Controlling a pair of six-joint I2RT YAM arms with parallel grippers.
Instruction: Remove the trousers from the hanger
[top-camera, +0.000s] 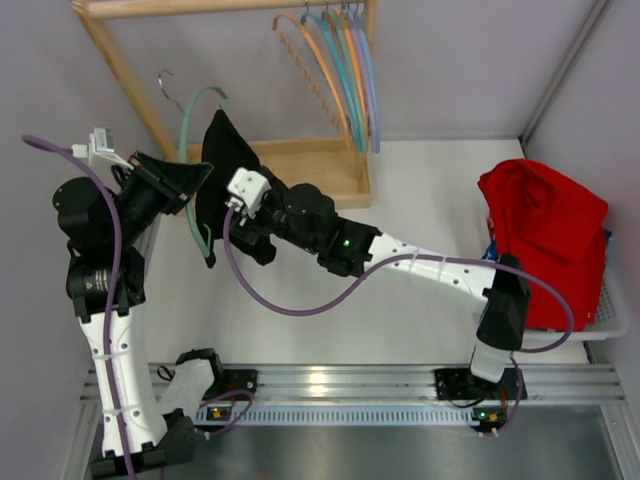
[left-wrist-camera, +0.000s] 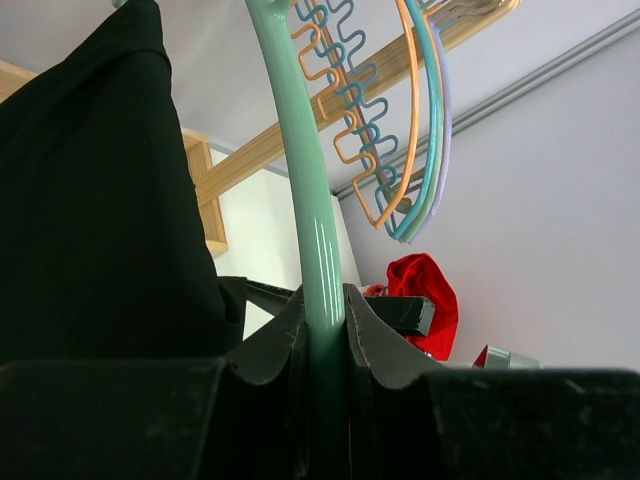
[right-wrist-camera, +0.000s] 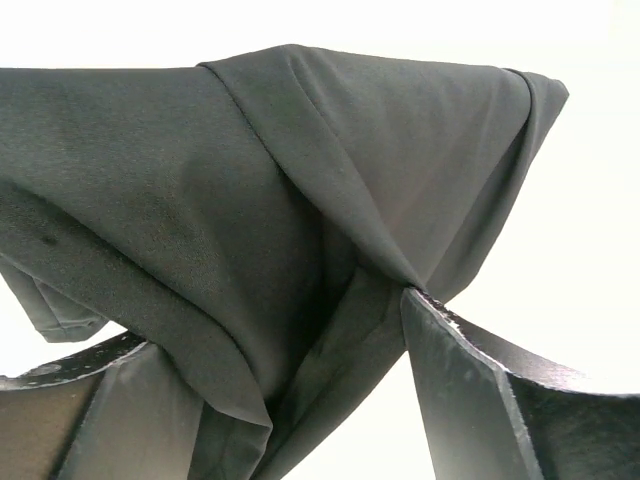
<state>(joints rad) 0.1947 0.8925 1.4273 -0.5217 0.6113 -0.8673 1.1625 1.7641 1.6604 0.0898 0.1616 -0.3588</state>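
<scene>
The black trousers (top-camera: 225, 165) hang folded over the mint-green hanger (top-camera: 190, 130), which is held up in front of the wooden rack. My left gripper (top-camera: 195, 175) is shut on the hanger's green arm (left-wrist-camera: 318, 260), both pads pressed against it, with the trousers (left-wrist-camera: 90, 200) just to its right. My right gripper (top-camera: 218, 222) reaches in from the right at the lower part of the trousers. In the right wrist view the cloth (right-wrist-camera: 250, 200) hangs between the wide-set jaws of the right gripper (right-wrist-camera: 270, 320). The right fingertip (right-wrist-camera: 415, 300) touches a fold.
A wooden rack (top-camera: 310, 170) stands at the back with several orange and blue hangers (top-camera: 330, 70) on its bar. A red garment (top-camera: 545, 235) lies in a white basket (top-camera: 610, 310) at the right. Grey walls close in on the left and right.
</scene>
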